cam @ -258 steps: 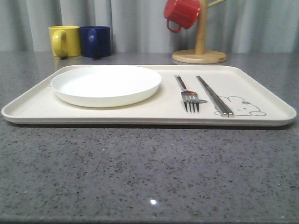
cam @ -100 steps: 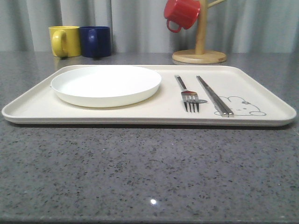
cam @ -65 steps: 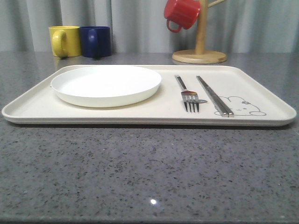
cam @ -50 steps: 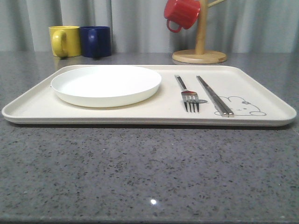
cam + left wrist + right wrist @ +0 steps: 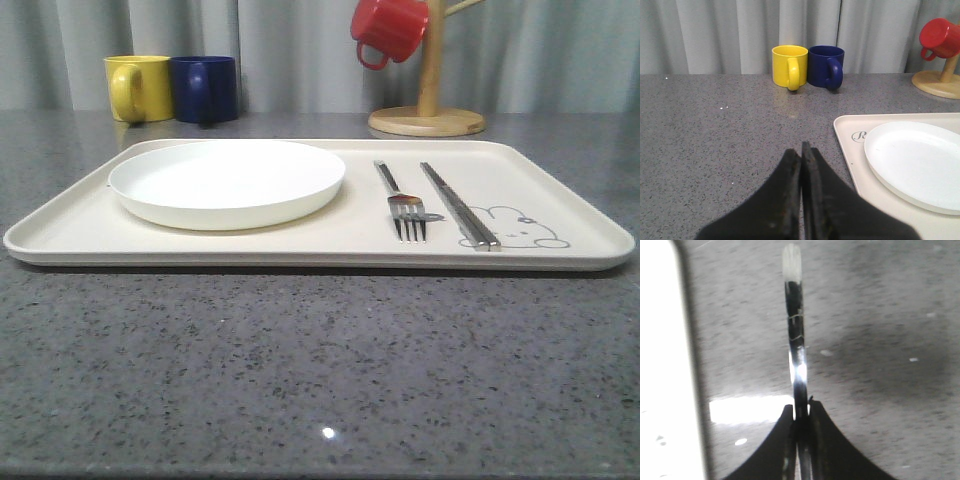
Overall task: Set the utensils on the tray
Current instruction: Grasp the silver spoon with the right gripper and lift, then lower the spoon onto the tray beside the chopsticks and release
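Pointing straight out from right end effector (image 5: 801, 426): spoon handle (image 5: 795, 340)

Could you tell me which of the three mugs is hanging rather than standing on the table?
The red mug: it hangs on the wooden stand, while the yellow mug and blue mug stand side by side.

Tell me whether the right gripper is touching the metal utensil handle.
Touching: in the right wrist view, the right gripper is shut on the slim metal handle.

Grey speckled stone-look countertop (image 5: 320, 370), glossy, with a small light glint near the front edge. Pale grey pleated curtain (image 5: 300, 50) runs across the back. Lighting soft and even; a brighter reflection patch lies on the counter in the right wrist view.
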